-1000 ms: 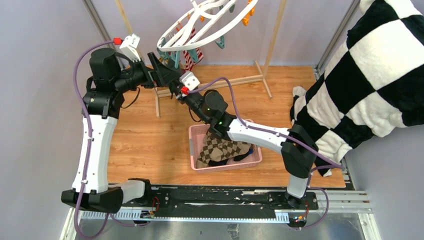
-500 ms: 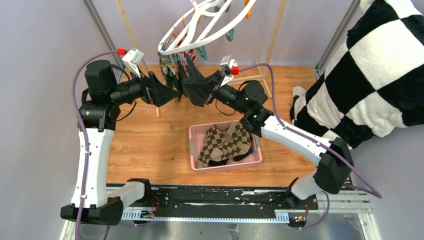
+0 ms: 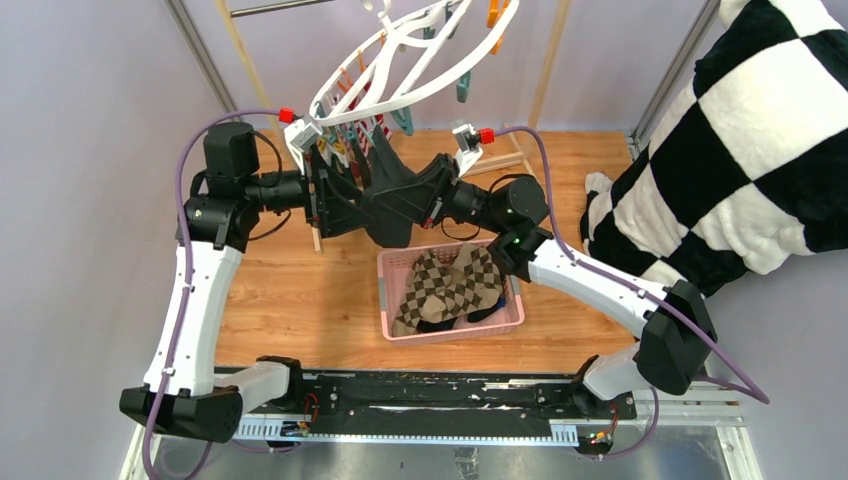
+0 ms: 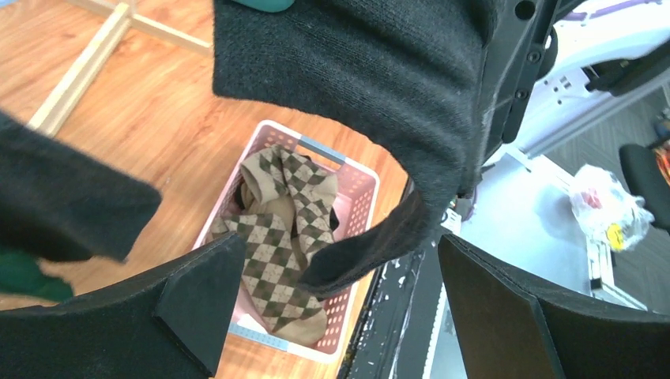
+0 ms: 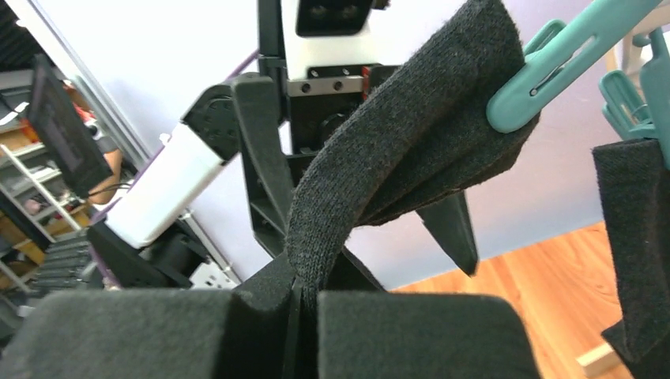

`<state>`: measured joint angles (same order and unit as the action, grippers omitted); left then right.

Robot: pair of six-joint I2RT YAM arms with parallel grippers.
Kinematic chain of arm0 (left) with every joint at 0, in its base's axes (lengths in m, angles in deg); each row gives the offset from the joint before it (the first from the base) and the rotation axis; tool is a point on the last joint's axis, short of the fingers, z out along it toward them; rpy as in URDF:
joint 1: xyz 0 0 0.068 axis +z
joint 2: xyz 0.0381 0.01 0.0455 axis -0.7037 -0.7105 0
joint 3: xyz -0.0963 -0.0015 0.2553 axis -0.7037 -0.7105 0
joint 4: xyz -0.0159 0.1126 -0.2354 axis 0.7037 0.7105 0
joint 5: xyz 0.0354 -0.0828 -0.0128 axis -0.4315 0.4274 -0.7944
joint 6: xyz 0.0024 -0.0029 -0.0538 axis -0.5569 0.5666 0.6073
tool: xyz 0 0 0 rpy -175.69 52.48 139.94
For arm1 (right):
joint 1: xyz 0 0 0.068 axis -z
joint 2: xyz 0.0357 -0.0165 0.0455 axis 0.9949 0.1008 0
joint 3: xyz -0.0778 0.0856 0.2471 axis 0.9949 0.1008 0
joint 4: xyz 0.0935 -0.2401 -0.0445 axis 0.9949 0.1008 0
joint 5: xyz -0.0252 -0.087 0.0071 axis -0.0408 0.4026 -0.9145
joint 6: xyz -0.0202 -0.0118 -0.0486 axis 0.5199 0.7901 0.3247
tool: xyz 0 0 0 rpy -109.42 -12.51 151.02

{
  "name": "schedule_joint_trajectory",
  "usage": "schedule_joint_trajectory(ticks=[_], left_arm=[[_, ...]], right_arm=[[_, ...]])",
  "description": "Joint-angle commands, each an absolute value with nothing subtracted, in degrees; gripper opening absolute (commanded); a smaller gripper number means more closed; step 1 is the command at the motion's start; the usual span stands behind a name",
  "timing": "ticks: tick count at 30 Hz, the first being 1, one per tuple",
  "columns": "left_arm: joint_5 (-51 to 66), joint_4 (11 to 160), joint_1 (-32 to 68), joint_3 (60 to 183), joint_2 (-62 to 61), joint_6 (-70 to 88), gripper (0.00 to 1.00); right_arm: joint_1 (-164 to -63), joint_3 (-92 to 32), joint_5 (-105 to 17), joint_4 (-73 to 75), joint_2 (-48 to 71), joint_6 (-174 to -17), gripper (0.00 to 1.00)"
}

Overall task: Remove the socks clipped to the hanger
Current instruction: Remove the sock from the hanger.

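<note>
The white hanger [image 3: 400, 55] hangs tilted at the top, with orange and teal clips. A teal clip [image 5: 553, 59] holds a black sock [image 5: 395, 150]. My right gripper [image 5: 304, 316] is shut on that sock's lower part, just under the hanger's left rim [image 3: 390, 212]. My left gripper [image 3: 345, 200] faces it, open, and the black sock's [image 4: 355, 87] loose end hangs between its fingers [image 4: 197, 292]. A red-and-white striped sock [image 3: 374, 128] stays clipped above. A brown argyle sock [image 3: 445, 285] lies in the pink basket [image 3: 512, 320].
The wooden rack's floor bar [image 3: 480, 162] and uprights stand behind the grippers. A big black-and-white checkered cloth [image 3: 740, 150] fills the right side. Another dark sock [image 5: 632, 237] hangs behind my right gripper. The basket [image 4: 359, 205] sits below the right gripper.
My right arm swung out to the right and its gripper, shut, came down under the hanger's rim. The left gripper moved right and lower, around the black sock. The hanger tilted.
</note>
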<state>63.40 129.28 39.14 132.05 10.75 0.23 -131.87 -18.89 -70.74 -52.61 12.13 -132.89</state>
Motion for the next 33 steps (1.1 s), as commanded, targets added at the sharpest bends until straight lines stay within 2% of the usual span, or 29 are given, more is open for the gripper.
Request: schedule_joint_trajectory(ticks=[1,7,9,11,15,17,20,25,33], left_arm=[[69.16,129.39,37.22,131.95,9.34,-4.82,1.00],[70.61,129.53,35.41,129.37,9.40,-6.67,1.00],[70.39,129.57,34.86,128.43,9.22,-6.94,0.93],[69.13,129.60,34.55,127.65,9.20,-7.06,0.77],[64.00,129.53,34.53,125.85,10.61,-8.07,0.21],[61.08,129.62,34.53,124.86,11.69,-8.75,0.06],[57.97,129.58,34.53,123.49,12.80,-9.53,0.00],[54.92,129.58,34.53,122.59,13.16,-9.76,0.00],[52.46,129.46,34.27,121.85,14.51,-10.22,0.00]], right_arm=[[-131.66,-20.12,-73.85,-59.22,13.07,-141.22,0.01],[-131.67,-20.92,-73.13,-60.92,15.79,-145.83,0.01],[-131.67,-21.13,-72.98,-60.76,16.66,-146.41,0.02],[-131.67,-20.84,-72.47,-59.80,16.81,-146.18,0.08],[-131.87,-18.70,-67.28,-52.08,13.30,-138.17,0.33],[-132.44,-19.11,-61.71,-39.62,9.97,-130.63,0.45],[-134.75,-22.98,-47.93,-21.69,5.52,-118.19,0.58],[-137.15,-28.56,-34.75,-11.72,4.25,-106.18,0.68],[-138.94,-42.74,-32.91,-5.96,11.83,-99.58,0.72]])
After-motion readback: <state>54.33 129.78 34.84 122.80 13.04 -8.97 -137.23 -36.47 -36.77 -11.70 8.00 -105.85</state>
